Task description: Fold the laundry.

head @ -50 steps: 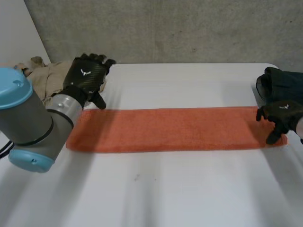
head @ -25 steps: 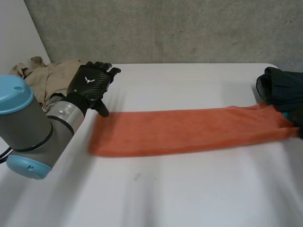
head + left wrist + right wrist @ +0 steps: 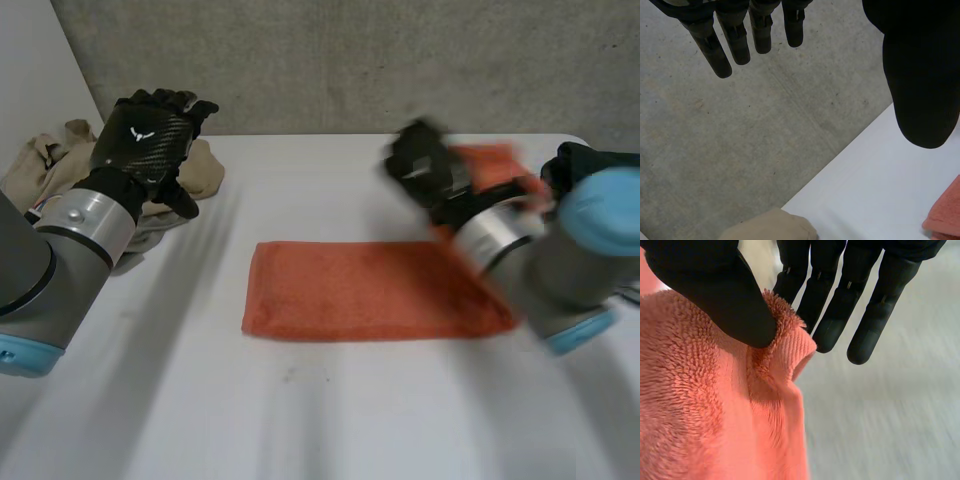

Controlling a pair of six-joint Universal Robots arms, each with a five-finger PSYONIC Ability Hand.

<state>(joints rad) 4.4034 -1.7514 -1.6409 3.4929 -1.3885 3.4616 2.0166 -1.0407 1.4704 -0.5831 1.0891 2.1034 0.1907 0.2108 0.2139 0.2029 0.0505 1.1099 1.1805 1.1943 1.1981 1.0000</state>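
Right wrist view: R hand (image 3: 710,290) pinches towel (image 3: 700,415) corner.

Fluffy terry-cloth towel (image 3: 700,405) (ribbed at its edge), smooth matt white table (image 3: 330,420), rough concrete wall (image 3: 400,60)

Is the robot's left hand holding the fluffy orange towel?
No, the left hand is open and empty, away from the fluffy orange towel.

The right hand (image 3: 420,162) has carried an end of the orange towel (image 3: 350,292) leftward, folding it.
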